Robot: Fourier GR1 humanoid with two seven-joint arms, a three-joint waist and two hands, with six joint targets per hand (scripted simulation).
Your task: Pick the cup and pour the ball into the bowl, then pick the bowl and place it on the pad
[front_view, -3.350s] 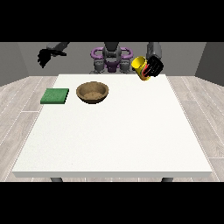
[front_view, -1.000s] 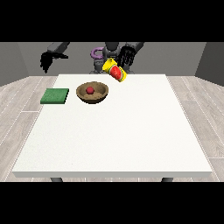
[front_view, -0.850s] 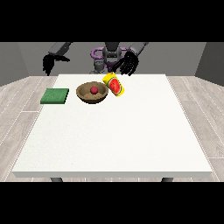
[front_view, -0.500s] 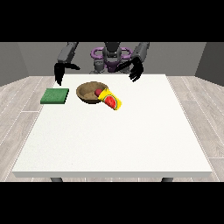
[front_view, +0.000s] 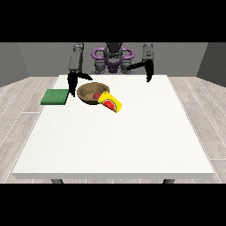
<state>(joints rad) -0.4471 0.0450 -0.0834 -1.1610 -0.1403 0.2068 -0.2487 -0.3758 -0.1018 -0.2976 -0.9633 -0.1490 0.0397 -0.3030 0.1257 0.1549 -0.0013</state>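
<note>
**Cup down, hand moves in on the bowl**

The cup [front_view: 111, 102] has left the hand at the view's right and now lies on its side on the table [front_view: 132, 141], touching the bowl [front_view: 92, 92] at the bowl's four o'clock. The red ball [front_view: 96, 95] sits inside the bowl, so the pour looks done. The hand at the view's left [front_view: 72, 85] has dropped from its raised spot to the bowl's nine o'clock, between the bowl and the green pad [front_view: 55, 96]; its fingers hang fairly straight and hold nothing. The hand at the view's right [front_view: 149, 75] hangs empty at the bowl's two o'clock, well apart, fingers relaxed. Next up, by my read: grasping the bowl. The leaning cup could get dragged along.
</note>
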